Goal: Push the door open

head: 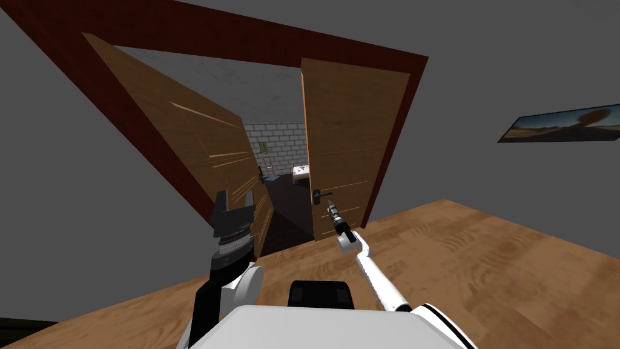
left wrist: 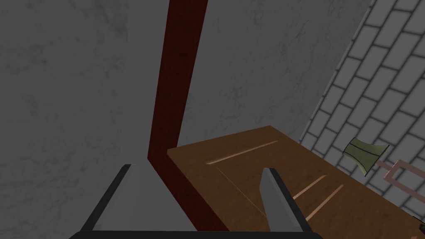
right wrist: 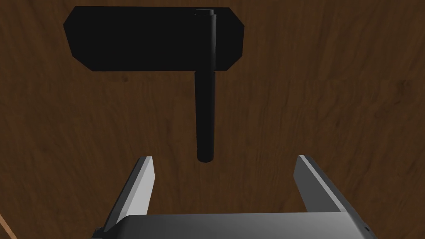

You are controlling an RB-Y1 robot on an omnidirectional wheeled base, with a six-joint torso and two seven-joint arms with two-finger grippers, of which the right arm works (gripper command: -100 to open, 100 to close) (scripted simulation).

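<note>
Two wooden leaves in a dark red frame point(head: 363, 56): left leaf point(head: 200, 145) swung well inward, right leaf point(head: 351, 133) near the frame's plane, open gap between them. Head view: left claw point(head: 235, 197), fingers apart, in front of the left leaf's hinge side. Right wrist view, closer: black handle point(right wrist: 205, 108) just ahead of right claw point(right wrist: 223, 159), fingers apart, untouched.

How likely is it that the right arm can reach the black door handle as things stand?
Probably yes. The right gripper points straight at the black handle on the brown door leaf, its fingers open to either side of the lever's end, and nothing lies between them.
</note>
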